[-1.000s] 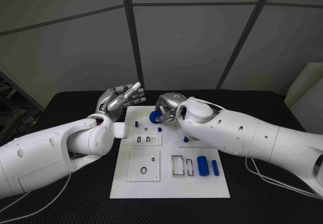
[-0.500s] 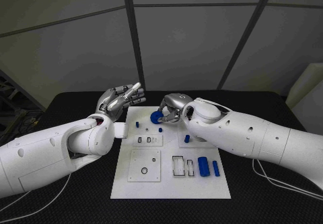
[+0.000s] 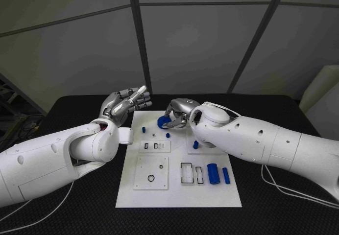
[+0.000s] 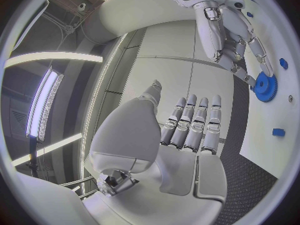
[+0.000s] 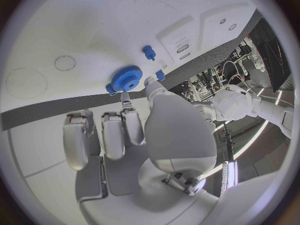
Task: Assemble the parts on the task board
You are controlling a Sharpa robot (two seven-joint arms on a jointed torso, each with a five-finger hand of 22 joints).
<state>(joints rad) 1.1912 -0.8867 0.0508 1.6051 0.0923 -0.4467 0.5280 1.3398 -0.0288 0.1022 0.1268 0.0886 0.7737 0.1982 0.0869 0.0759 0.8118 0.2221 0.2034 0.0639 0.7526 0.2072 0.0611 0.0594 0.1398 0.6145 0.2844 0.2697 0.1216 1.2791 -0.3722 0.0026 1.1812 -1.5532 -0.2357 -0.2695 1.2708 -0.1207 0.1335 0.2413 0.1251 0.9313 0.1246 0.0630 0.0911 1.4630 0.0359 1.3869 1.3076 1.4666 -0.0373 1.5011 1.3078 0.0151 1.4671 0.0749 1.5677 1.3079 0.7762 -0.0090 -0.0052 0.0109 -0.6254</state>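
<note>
My right hand (image 3: 180,113) pinches the blue gear (image 3: 164,122) at the twelve o'clock end of the task board (image 3: 177,196) on the black counter (image 3: 70,110), while my left hand (image 3: 127,104) hangs empty at about ten o'clock of the board, raised, fingers straight and apart.

Head camera looks down from above on the whole task board (image 3: 177,196), while both wrist cameras sit close behind their own hands, all three sharing the blue gear (image 3: 164,122) (image 4: 265,89) (image 5: 127,79) at the board's far end.
</note>
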